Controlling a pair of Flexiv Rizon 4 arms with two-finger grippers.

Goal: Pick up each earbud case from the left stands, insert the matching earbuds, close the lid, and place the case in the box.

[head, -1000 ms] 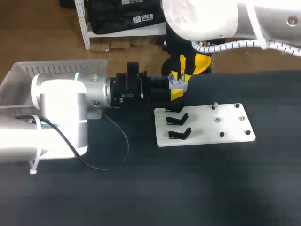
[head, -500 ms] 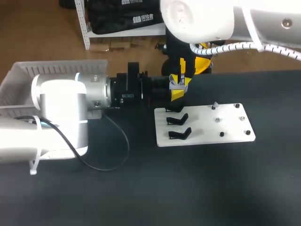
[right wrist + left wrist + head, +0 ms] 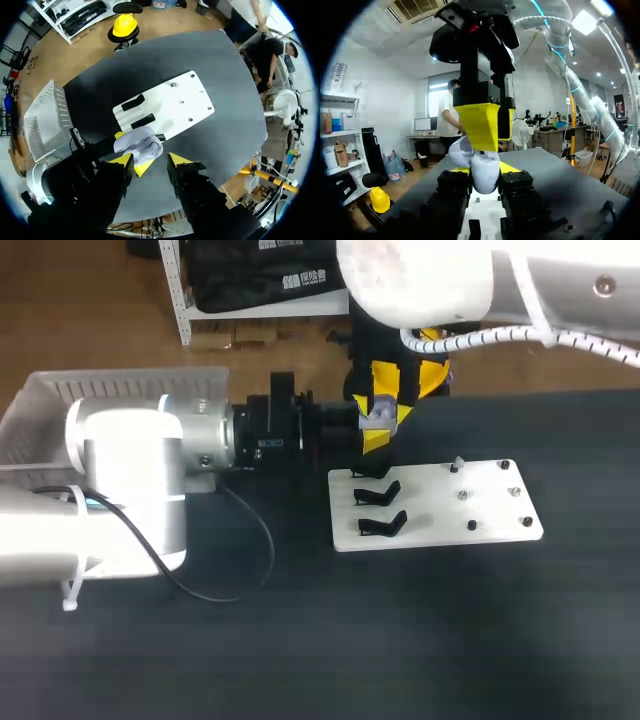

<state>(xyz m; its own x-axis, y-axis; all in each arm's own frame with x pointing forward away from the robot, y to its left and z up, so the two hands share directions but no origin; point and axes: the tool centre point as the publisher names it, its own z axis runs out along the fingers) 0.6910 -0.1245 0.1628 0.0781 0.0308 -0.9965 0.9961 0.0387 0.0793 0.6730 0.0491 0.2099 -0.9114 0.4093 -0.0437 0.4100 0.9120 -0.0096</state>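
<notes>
The left gripper (image 3: 485, 172) had its fingers clamped on the pale earbud case (image 3: 137, 144). The case's lid was open, and it was held above the bench (image 3: 400, 640), just beyond the white stand board (image 3: 495, 510). The right gripper (image 3: 150, 160) hung over the case with its fingers apart, one yellow tip close by the lid.

Board (image 3: 435, 515) flat on the surface (image 3: 400, 640), right of centre. Three stands (image 3: 380, 493) on its left part, one before the other; pegs (image 3: 472, 525) spread over its right part. Box (image 3: 40, 405) at far left rear, well apart from the board. Earbud case (image 3: 378, 416) above the board's rear left corner, between the fingers of the left hand (image 3: 485, 187). Right hand (image 3: 152, 161) directly over the case.
</notes>
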